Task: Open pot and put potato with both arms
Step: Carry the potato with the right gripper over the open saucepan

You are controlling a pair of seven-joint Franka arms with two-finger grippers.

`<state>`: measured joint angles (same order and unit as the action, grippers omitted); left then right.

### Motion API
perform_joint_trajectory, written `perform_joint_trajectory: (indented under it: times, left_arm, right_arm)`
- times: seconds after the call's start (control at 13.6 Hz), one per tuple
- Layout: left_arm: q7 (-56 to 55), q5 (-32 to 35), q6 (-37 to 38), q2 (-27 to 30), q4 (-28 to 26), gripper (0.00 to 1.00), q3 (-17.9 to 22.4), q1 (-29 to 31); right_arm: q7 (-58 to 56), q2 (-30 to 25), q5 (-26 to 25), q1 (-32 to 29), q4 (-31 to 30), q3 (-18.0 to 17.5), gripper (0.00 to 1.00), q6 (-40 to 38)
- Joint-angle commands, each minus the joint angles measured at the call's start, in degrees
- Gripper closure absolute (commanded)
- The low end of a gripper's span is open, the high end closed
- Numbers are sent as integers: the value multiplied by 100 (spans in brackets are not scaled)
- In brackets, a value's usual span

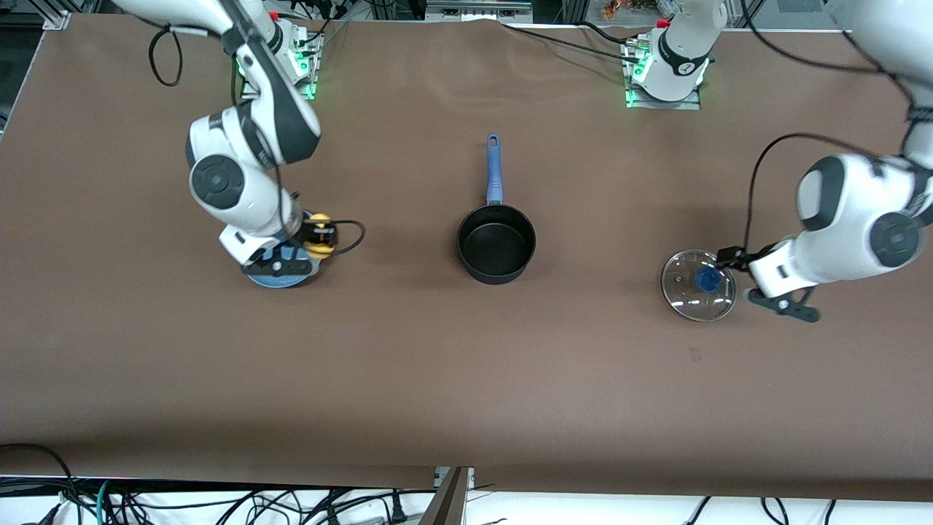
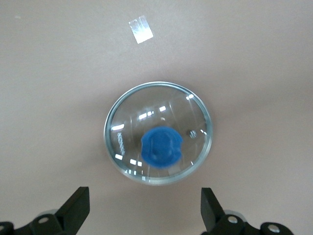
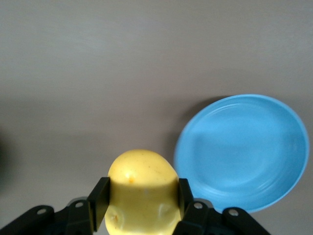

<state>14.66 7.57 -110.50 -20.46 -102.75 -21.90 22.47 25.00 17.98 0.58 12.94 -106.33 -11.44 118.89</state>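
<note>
- Front view: the small round black saucepan with a long straight blue handle (image 1: 496, 251) stands uncovered at the middle of the brown table (image 1: 466, 379), its handle pointing toward the robots' bases.
- Front view: the clear glass lid with a blue knob (image 1: 698, 285) lies flat on the table, well apart from the saucepan, toward the left arm's end.
- Front view: the left end effector (image 1: 718, 275) is over the lid's edge beside the knob.
- Front view: toward the right arm's end, well apart from the saucepan, the right end effector (image 1: 318, 239) grips the small oval yellow potato (image 1: 320, 243) above the rim of the flat blue plate (image 1: 280, 278).
- Left wrist view: the left end effector (image 2: 145, 208) has its black fingers (image 2: 74, 207) spread wide, clear of the lid (image 2: 158, 133) below; the blue knob (image 2: 161, 147) sits at the lid's centre.
- Left wrist view: a small pale tape patch (image 2: 141, 29) lies on the table near the lid.
- Right wrist view: the right end effector (image 3: 142, 197) pinches the potato (image 3: 142, 188) between its two fingers (image 3: 99, 199).
- Right wrist view: the plate (image 3: 243, 152) lies bare on the table just beside and below the held potato.
</note>
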Motion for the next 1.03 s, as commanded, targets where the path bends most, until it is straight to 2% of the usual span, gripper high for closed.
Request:
perform_joint_trajectory:
  times: [0.0,0.37,0.51,0.81,0.88,0.95]
  left_arm:
    - [-313,-238,1167,462,570,0,-174,12]
    - [-675,-378,2794,736,2020,0,-315,-14]
    - [-745,-545,2858,1112,2022,0,-167,-293]
    - [-780,-1072,2841,1597,1970,0,2070,-2313]
    - [-780,-1082,2806,1676,1856,0,2397,-2604]
    - [-806,-1073,2745,1850,1681,0,2496,-2772]
  right_arm:
    - [1020,214,65,251,787,-358,72,-427]
    - [3139,1127,21,1639,1955,-359,71,-366]
    - [3772,1540,-66,2123,2413,-342,71,-305]
    - [4390,2095,-488,2520,2591,-324,70,450]
    - [4399,2174,-585,2520,2591,-315,68,521]
    - [4399,2218,-655,2520,2591,-289,67,600]
